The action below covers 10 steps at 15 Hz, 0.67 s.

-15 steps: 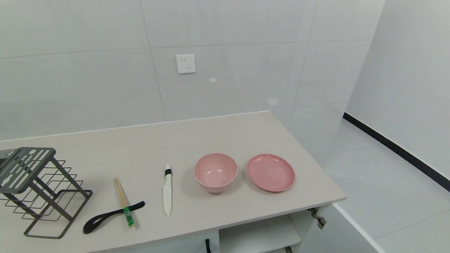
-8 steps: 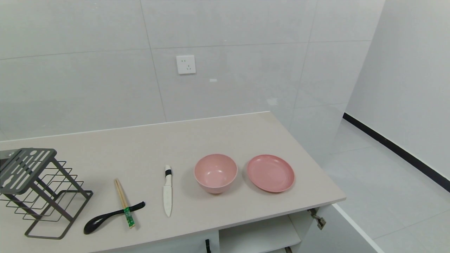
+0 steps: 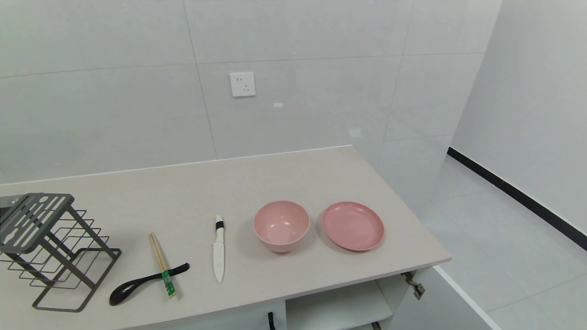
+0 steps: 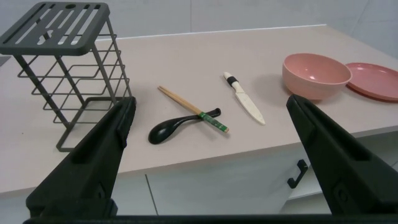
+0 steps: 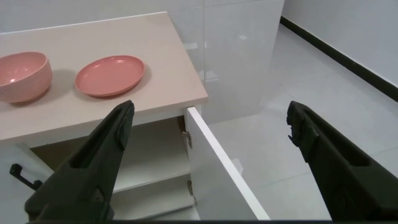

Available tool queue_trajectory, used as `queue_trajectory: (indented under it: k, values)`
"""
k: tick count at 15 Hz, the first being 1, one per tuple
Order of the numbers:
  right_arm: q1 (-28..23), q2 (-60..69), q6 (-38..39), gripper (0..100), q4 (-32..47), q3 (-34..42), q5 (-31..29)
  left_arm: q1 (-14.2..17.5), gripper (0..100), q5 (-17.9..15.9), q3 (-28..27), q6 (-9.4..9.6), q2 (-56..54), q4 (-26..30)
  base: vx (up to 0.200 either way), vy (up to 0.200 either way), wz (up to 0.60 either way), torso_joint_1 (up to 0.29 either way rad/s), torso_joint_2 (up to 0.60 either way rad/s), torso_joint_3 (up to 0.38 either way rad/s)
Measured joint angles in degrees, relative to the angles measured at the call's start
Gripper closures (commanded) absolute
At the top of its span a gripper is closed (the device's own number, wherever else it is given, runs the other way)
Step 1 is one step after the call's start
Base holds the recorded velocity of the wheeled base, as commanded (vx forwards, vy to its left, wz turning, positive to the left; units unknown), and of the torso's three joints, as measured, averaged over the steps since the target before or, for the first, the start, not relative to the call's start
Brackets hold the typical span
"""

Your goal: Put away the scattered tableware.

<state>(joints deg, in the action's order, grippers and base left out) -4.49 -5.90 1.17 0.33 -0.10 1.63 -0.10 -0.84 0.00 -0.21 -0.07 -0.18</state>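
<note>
Head view: a pale counter (image 3: 220, 183) runs along a tiled wall with a socket (image 3: 242, 84) on it, and all the tableware lies loose near the front edge. At the robot's far left stands a dark wire rack (image 3: 50, 247), upright, with a slotted top. Just beside it lies a black spoon (image 3: 137, 285), bowl end toward the rack. The chopsticks (image 3: 160, 263) lie across its handle as a pair, touching it, green-wrapped ends toward the front edge. Farther right a white knife (image 3: 218, 250) lies flat (a black band rings its handle), its blade pointing to the front edge. Next comes a pink bowl (image 3: 281, 225), upright. A pink plate (image 3: 352, 225) lies just beside it with a narrow gap between them, near the counter's right end. Nothing sits in the rack.

Under that right end a cabinet door (image 3: 458, 302) stands swung open, with a white shelf (image 3: 335, 307) showing inside.

In the left wrist view the left gripper (image 4: 210, 104) hangs off the counter's front, apart from everything. Its fingers are spread wide with nothing between them, and it faces the spoon, chopsticks and knife.

In the right wrist view the right gripper (image 5: 210, 111) is likewise spread wide and empty. It sits out in front of the open door, well apart from the plate and bowl.
</note>
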Motion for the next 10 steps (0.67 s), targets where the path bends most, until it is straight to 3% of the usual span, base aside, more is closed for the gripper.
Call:
queue_trajectory:
  k: [2, 7, 10]
  values:
    - [0.0, 0.0, -0.4, 0, -0.5, 0.0, -0.5, 0.0, 0, 0.0, 0.0, 0.1, 0.0, 0.0, 0.0, 0.0, 0.0, 0.0, 0.0, 0.0]
    - [0.1, 0.0, -0.7, 0, -17.5, 0.1, -0.6, 0.0, 0, 0.1, 0.0, 0.23, 0.0, 0.0, 0.0, 0.0, 0.0, 0.0, 0.0, 0.0]
    - [-0.2, -0.2, 1.5, 0, -17.1, -2.0, 7.3, 0.0, 0, 0.1, 0.0, 0.21, 0.0, 0.0, 0.0, 0.0, 0.0, 0.0, 0.0, 0.0]
